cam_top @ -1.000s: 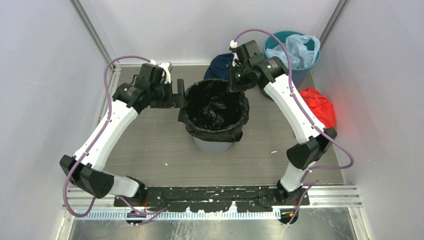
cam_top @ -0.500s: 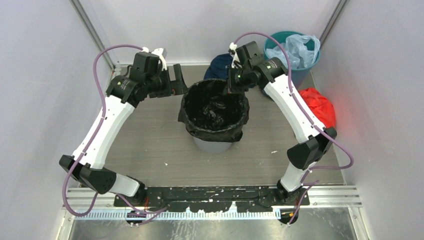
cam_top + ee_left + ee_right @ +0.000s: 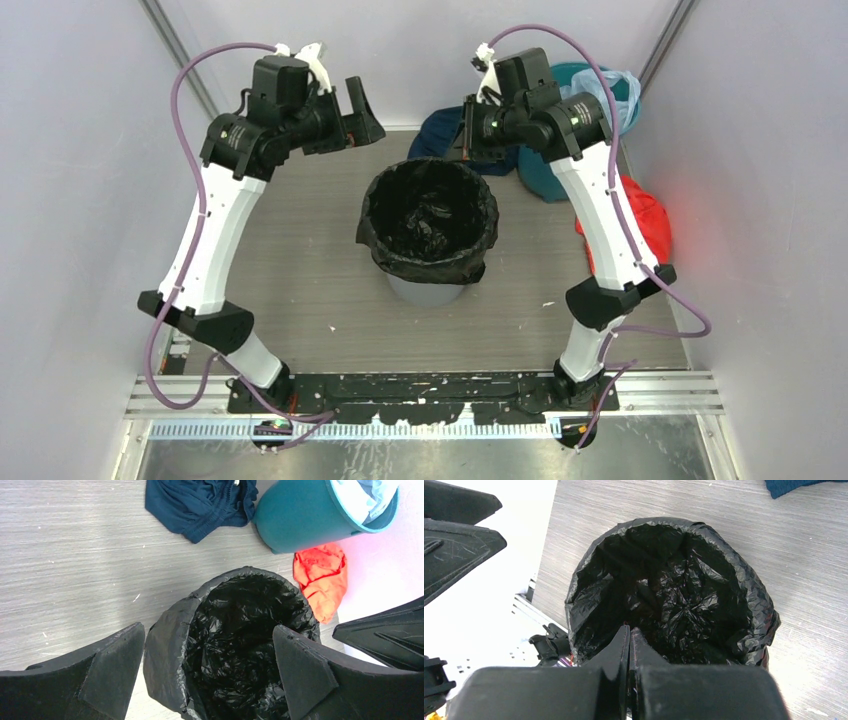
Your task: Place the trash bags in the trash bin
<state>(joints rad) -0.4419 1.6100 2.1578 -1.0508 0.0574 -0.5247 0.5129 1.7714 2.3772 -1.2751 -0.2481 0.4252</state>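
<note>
Tools: 2.
- Left tool (image 3: 207, 635): fingers spread wide, nothing between them. It hangs above the tabletop (image 3: 300, 290), off the far-left side of the bag. Its matte black wedge-shaped finger pads (image 3: 107, 672) frame the bag's mouth in the left wrist view.
- Right tool (image 3: 629, 636): fingers pressed flat together, only a thin seam between them and nothing visibly clamped. It hangs over the far-right side of the bag and does not touch it.

Trash bags: 1. The black trash bag (image 3: 428, 222) is thin, glossy, heavily crinkled film. It sits inside the trash bin with its mouth open and roughly round. Its top edge is folded outward over the lip, hanging as an uneven skirt.

Bins: 2.
- The trash bin (image 3: 428, 290) is light grey, smooth and tapered. It stands upright near the middle of the tabletop, and only its lower wall shows beneath the bag's skirt.
- The teal bin (image 3: 300, 520) is round smooth plastic, at the far right corner. It holds 1 pale blue translucent bag (image 3: 370, 492).

Cloths: 2.
- Navy cloth (image 3: 200, 502): soft and rumpled, lying on the tabletop beyond the grey bin, just beside the teal one.
- Red cloth (image 3: 322, 577): bunched, at the right edge, near the teal bin.

Tabletop: grey, streaked wood grain, with scattered pale specks.
</note>
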